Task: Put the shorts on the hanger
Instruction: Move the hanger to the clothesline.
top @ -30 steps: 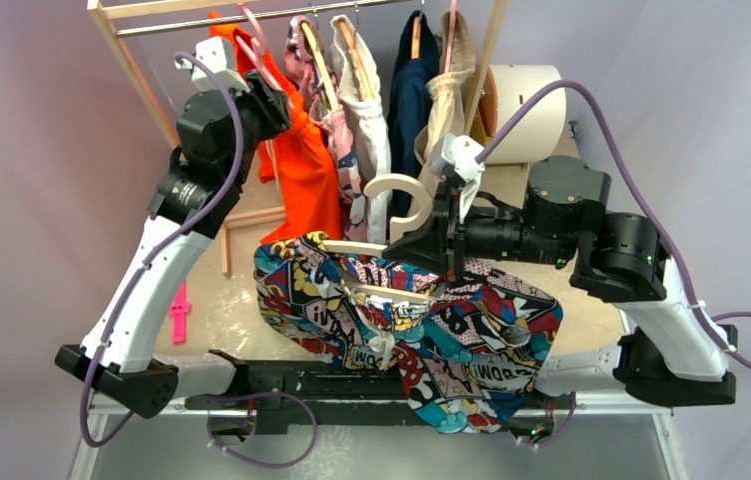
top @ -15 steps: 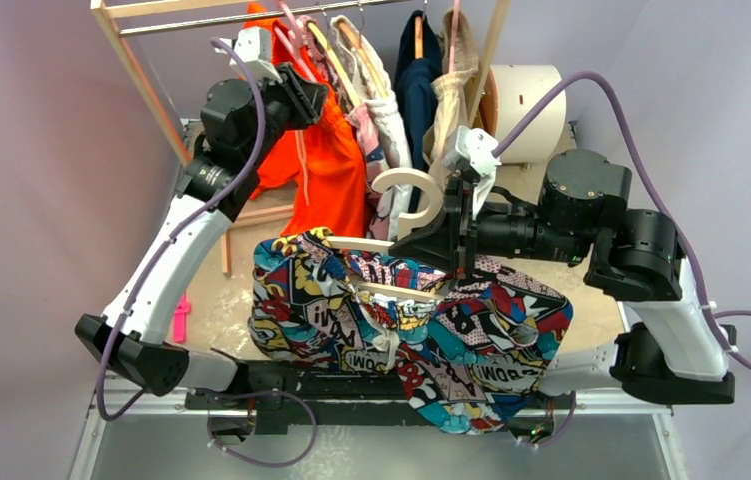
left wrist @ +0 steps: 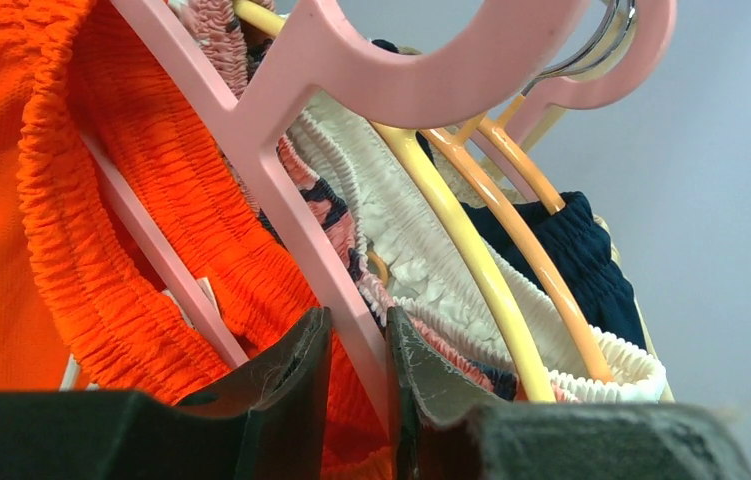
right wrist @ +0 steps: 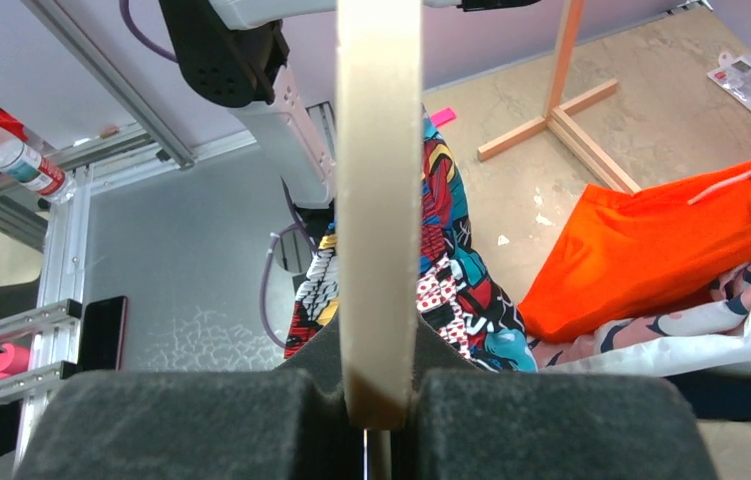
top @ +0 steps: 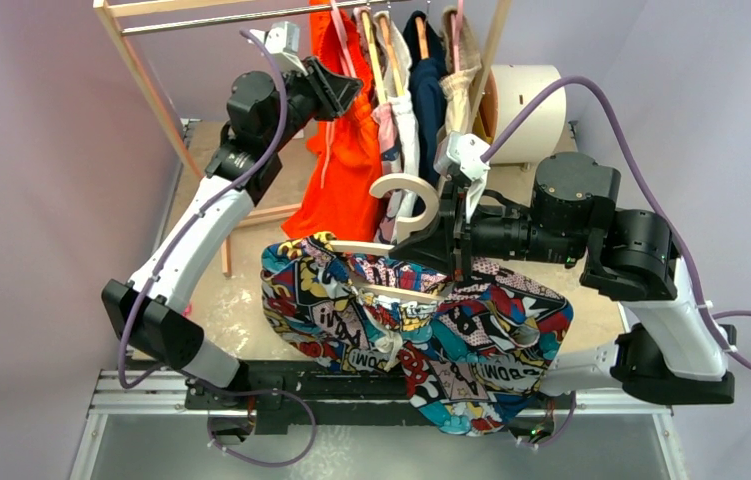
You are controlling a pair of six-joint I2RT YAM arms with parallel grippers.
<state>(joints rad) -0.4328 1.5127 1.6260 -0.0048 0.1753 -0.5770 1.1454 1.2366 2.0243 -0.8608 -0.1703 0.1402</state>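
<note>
The right hand point(right wrist: 379, 395) clamps the cream hanger point(right wrist: 378, 200), with the shorts point(top: 451, 335) draped over its crossbar, near centre. The left hand point(left wrist: 356, 325) pinches a pink hanger point(left wrist: 431, 90) far left; pulling could drag the orange garment point(top: 336, 170) off.

Two white-and-black arms
The left arm point(top: 194, 236) and right arm point(top: 667, 322) have white link shells, black joint housings, lilac cables point(top: 571, 81) looping overhead, and dark foam-padded fingers point(right wrist: 201, 422).

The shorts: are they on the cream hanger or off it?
On it: the shorts hang from the hanger, cloth wrapped around its shoulder and crossbar.
</note>
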